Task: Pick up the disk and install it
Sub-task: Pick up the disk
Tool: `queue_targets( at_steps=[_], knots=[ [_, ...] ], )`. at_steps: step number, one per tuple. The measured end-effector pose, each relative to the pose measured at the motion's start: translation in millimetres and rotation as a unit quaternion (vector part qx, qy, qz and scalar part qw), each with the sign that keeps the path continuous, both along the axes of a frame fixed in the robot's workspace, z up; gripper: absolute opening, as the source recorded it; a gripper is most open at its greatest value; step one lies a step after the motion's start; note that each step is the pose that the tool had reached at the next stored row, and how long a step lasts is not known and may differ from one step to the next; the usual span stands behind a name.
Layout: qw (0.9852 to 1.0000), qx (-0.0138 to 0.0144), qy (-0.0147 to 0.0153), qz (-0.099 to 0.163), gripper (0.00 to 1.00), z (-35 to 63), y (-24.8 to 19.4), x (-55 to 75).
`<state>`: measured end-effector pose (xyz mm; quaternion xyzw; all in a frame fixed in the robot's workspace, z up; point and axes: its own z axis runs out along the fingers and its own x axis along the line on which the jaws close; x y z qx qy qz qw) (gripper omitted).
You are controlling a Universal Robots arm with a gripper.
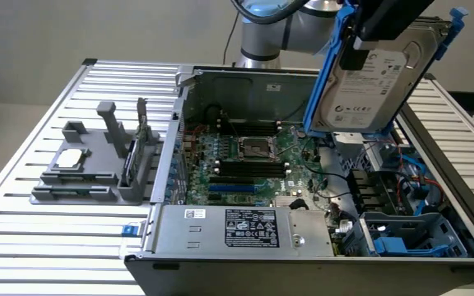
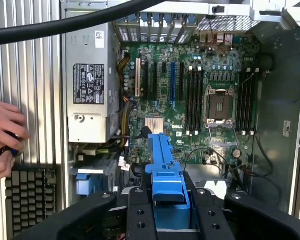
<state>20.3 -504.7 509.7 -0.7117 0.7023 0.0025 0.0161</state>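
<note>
While jaws pinch the blue-framed silver-grey metal disk (image 1: 369, 80) at 1 o'clock | risk: may slip onto green motherboard (image 1: 245, 166) | cause: tilted, edge-only grip

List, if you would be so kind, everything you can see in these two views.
table: one, silver, slatted, under the case and fixture
computer case: one, grey, open, on the table
motherboard: one, green, inside the case
power supply: one, silver, labelled, beside the motherboard
fixture: one, grey, on the exterior view's left of the case
chip: one, silver, on the fixture
keyboard: one, black, beside the case
disk: one, silver, blue-framed, held above the case
hands: two, a person's, near the keyboard
gripper: one, black, shut on the disk
</note>
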Motion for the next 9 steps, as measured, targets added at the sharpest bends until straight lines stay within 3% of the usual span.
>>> queue_targets(
  at_steps=[9],
  knots=[
    [1.0,0.0001,0.0,0.0,0.33,-0.1,-23.0,14.0]
  ],
)
